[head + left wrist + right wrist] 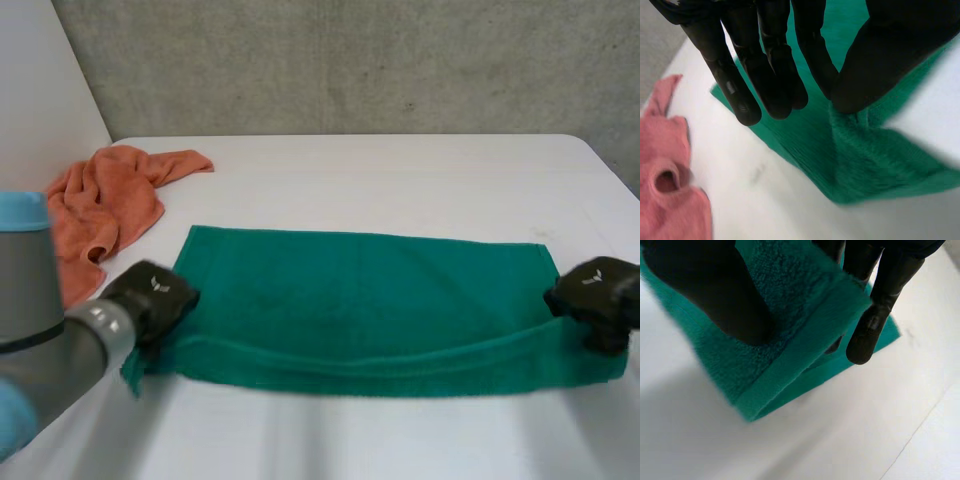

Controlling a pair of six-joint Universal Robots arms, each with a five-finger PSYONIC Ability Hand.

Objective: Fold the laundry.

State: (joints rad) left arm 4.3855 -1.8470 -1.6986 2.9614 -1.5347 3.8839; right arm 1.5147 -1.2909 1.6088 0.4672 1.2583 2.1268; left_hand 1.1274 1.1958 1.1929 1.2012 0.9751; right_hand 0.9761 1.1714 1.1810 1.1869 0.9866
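1. My left hand pinches the near left corner of the green towel between thumb and fingers. My right hand clamps the near right corner, thumb on top and fingers beneath.
2. The towel lies across the middle of the white table, with its near edge raised and sagging between my hands.
3. My left pinch looks shallow, so a corner could slip free and skew the fold.
4. If my hands travel unevenly, the slack middle would likely crease.
5. The towel is a rectangle of thick looped terry with a flatter hemmed band. The orange cloth lies crumpled well apart.
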